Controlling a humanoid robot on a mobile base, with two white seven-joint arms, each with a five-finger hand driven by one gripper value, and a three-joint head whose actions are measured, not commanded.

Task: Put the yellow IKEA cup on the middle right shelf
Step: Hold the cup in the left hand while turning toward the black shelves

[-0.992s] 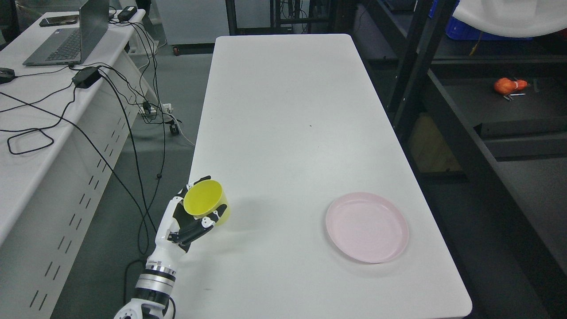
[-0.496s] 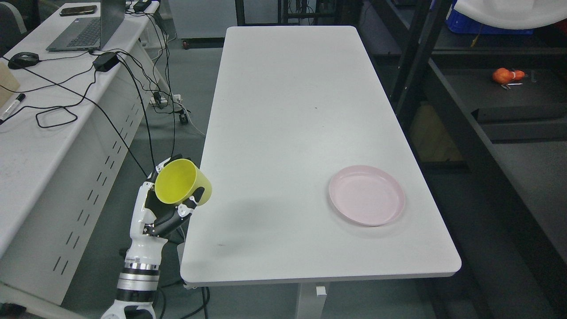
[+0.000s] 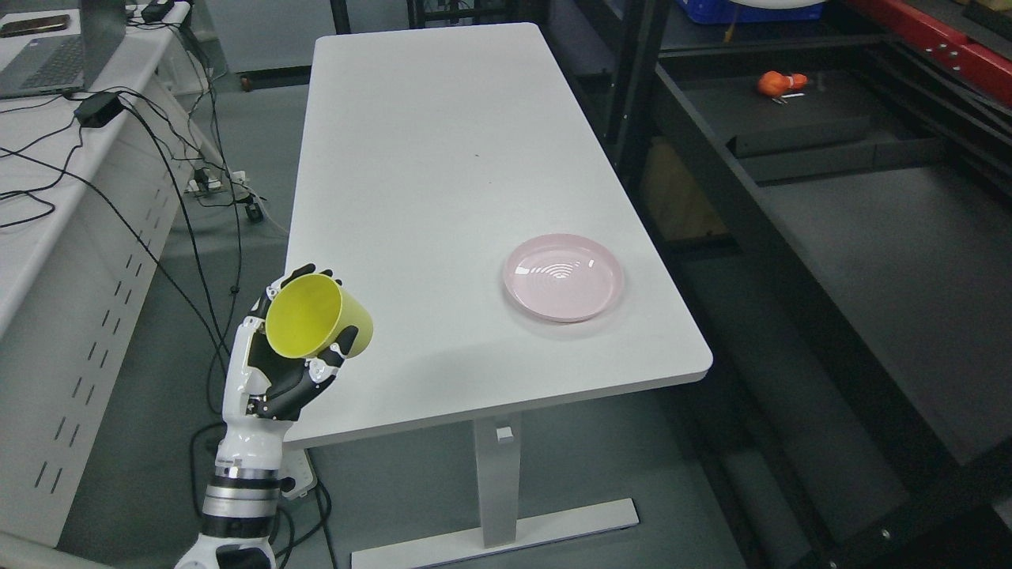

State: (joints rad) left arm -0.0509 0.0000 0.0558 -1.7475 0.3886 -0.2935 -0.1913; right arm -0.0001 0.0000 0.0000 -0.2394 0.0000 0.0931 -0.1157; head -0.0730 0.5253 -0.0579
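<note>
- The left hand [image 3: 278, 371] is gripping the yellow cup [image 3: 318, 317], fingers wrapping its wall from below and behind.
- The cup is tilting, its open mouth facing the camera; it is hanging in the air at the near left corner of the white table [image 3: 427, 150], not resting on it.
- A pink plate [image 3: 563, 277] is lying on the table's right part, well apart from the cup.
- The dark shelf unit [image 3: 862, 229] is standing right of the table, an orange object [image 3: 778, 82] lying on it farther back.

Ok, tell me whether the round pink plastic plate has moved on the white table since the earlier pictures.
No. The round pink plastic plate sits near the white table's right front edge as before; only the camera shifted.
</note>
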